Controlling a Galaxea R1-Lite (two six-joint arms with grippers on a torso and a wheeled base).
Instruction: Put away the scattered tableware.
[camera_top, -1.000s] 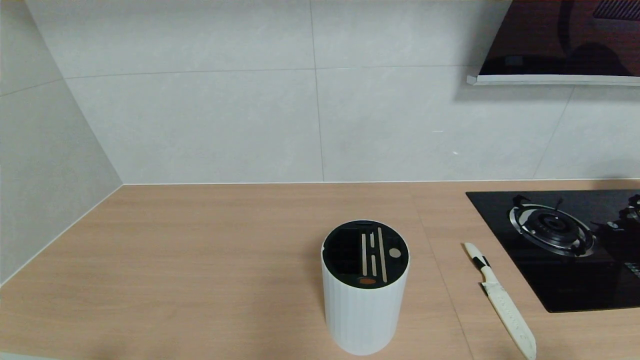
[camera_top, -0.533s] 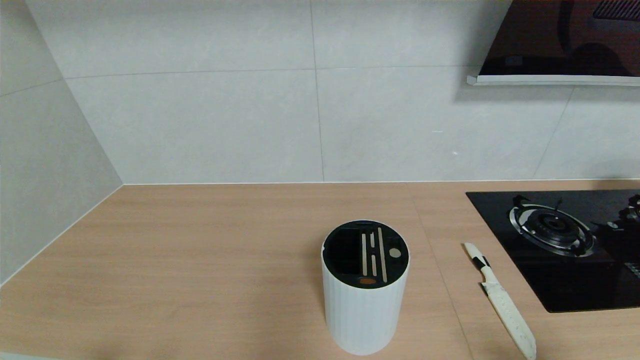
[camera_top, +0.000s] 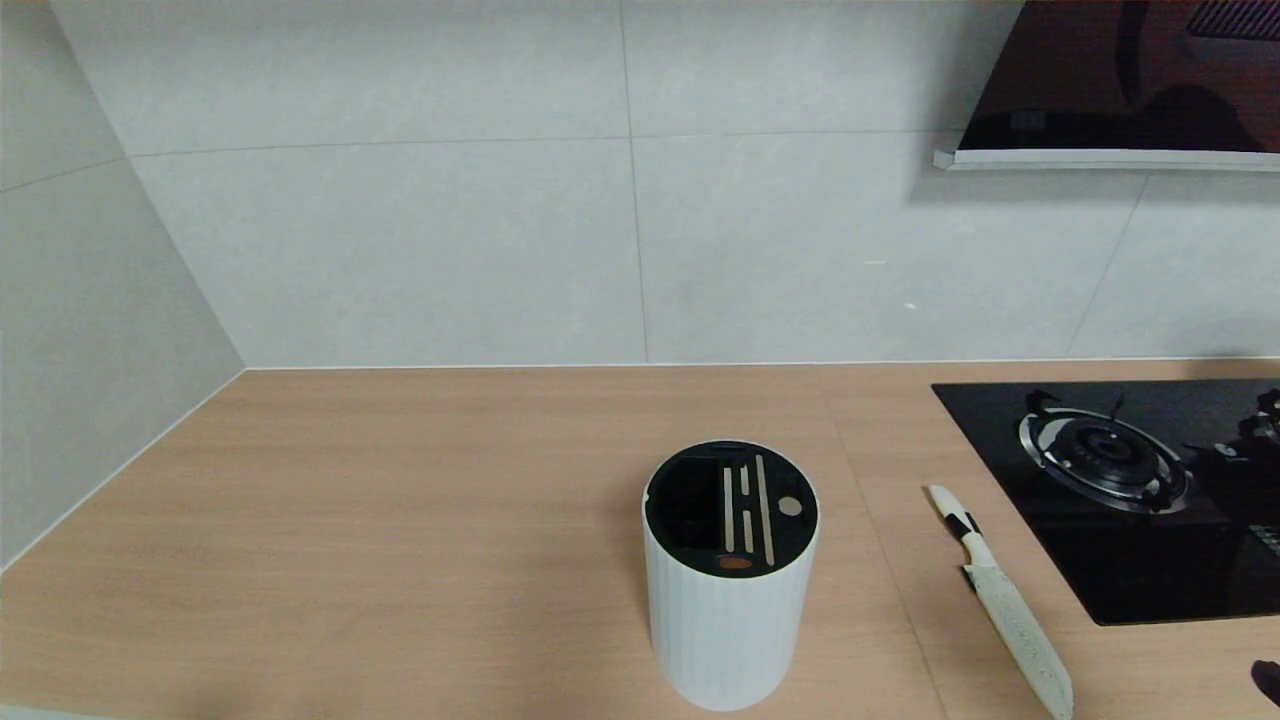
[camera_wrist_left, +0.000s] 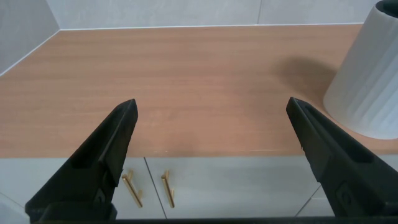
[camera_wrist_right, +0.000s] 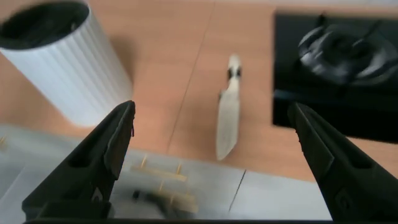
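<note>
Writing: small pale marks on the glass of the hob (camera_top: 1150, 570), too small for me to read. The knife's blade carries a fine speckled pattern; I can't tell whether any of it is lettering.

Left pincer (camera_wrist_left: 211, 104): fingers spread wide apart, nothing between them, touching nothing. It hangs over the near edge of the desk (camera_top: 400, 520), off to the left of the knife holder (camera_top: 730, 610), with brass cabinet handles (camera_wrist_left: 149, 190) below it.

Right pincer (camera_wrist_right: 212, 107): fingers also wide apart and holding nothing. It is above the desk's near edge, well clear of the knife.

Knife (camera_top: 1000, 605): cream, lying flat on the desk between holder and hob, touching neither. Its handle points toward the wall, its blade toward the near edge.

Holder: white ribbed cylinder, upright, with a black slotted top
</note>
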